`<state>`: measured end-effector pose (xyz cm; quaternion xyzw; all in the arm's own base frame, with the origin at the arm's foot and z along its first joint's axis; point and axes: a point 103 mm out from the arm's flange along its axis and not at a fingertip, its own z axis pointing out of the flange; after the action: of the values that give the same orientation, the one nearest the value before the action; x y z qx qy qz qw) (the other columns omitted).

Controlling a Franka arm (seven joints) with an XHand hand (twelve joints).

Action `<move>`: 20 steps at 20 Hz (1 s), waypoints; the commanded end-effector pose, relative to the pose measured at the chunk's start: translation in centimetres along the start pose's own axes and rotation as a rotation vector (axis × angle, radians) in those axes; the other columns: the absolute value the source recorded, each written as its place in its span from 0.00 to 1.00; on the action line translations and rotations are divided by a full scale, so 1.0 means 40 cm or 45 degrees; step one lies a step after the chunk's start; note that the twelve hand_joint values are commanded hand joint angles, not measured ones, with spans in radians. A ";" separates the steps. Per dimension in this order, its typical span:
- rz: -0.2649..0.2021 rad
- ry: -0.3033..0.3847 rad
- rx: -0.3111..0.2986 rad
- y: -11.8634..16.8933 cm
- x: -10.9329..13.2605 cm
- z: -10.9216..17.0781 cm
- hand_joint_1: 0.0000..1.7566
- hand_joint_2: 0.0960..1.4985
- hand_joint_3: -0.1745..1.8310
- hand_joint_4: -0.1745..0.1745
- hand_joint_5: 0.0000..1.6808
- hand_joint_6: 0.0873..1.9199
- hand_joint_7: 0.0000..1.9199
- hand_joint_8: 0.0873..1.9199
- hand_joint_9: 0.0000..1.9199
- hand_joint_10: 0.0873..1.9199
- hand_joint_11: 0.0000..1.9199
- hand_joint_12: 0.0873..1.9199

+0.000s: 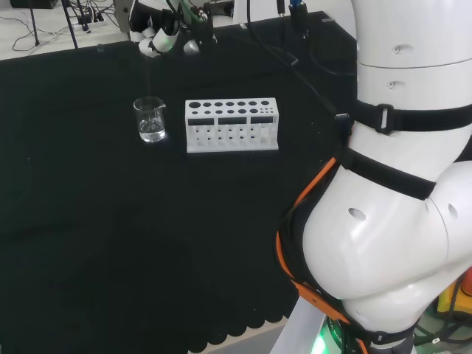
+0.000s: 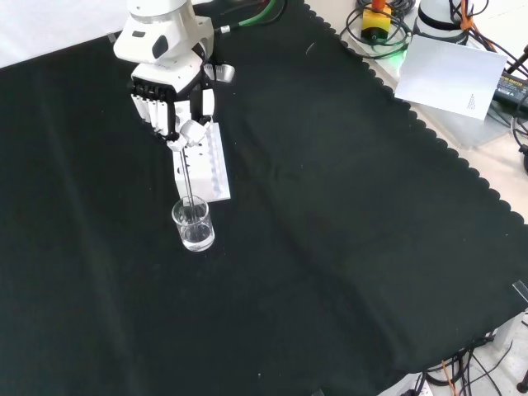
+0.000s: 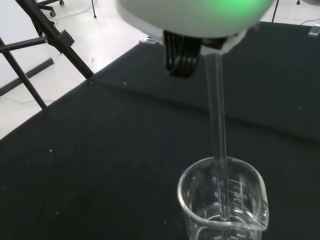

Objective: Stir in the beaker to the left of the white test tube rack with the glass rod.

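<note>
In your front view, the glass beaker [image 2: 194, 224] stands nearest you on the black cloth [image 2: 330, 247], with a little clear liquid in its bottom. The glass rod [image 2: 190, 186] runs nearly upright down through its mouth, and your wrist view shows the tip dipped in the liquid. Just behind the beaker lies the white test tube rack [image 2: 206, 165]. Above the beaker, the hand [image 2: 177, 103] has its fingers curled round the rod's top.
</note>
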<state>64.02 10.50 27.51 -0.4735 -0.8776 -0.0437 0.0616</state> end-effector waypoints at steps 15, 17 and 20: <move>0.012 -0.013 0.027 -0.001 0.033 0.020 0.76 0.36 0.48 0.00 0.71 0.27 0.68 0.46 0.89 0.28 0.83 0.48; 0.018 -0.011 0.026 0.020 0.027 0.024 0.76 0.36 0.48 0.00 0.71 0.27 0.68 0.46 0.89 0.28 0.83 0.48; 0.015 -0.015 0.012 0.043 0.016 0.018 0.76 0.36 0.48 0.00 0.71 0.27 0.68 0.46 0.89 0.28 0.83 0.48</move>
<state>63.73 11.51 27.08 -0.4787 -0.8752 -0.0342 0.0611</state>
